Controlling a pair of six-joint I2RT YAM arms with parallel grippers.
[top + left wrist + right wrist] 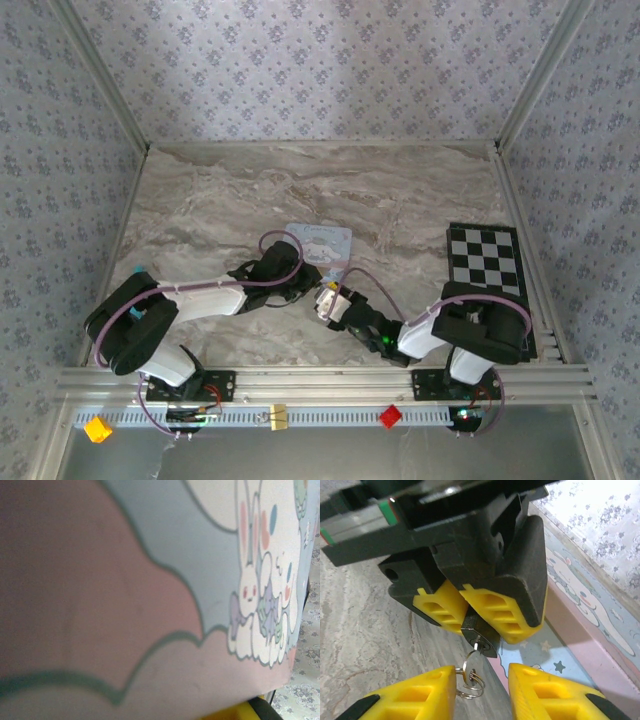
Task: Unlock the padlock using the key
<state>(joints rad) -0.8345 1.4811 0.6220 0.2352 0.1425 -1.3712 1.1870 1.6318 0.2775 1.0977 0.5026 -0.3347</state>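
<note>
**Key's in the lock, now for a proper pinch on it**

My left gripper [480, 626] is clamped on the padlock [481, 636]. The little dark body is squeezed between its yellow pads [440, 610], with the keyhole end poking straight at my right gripper [480, 692]. The key [476, 647] sits in the keyhole just ahead of the right fingertips, and its split ring [471, 681] dangles right between them. The right jaws stand apart, one on either side of the ring, and aren't gripping anything. One looks about to touch the ring, the other has daylight.

I reckon this is the grab-the-key step. The thing to pinch is the key's head, not the loose ring, which will just swivel and give me no twist. So I'd nudge the right gripper forward a touch until the fingertips cover the head, close firmly, then roll the wrist about the key's shaft while the left holds hard. If the roll is off that line, it'll probably lever the padlock out of the left pads.

In the top view both arms lie low, forearms reaching in toward the middle, grippers meeting nose to nose. The pale blue cartoon tin [590, 645] sits close on the far side of my right fingers, and the left wrist camera is nearly pressed against its print.
</note>
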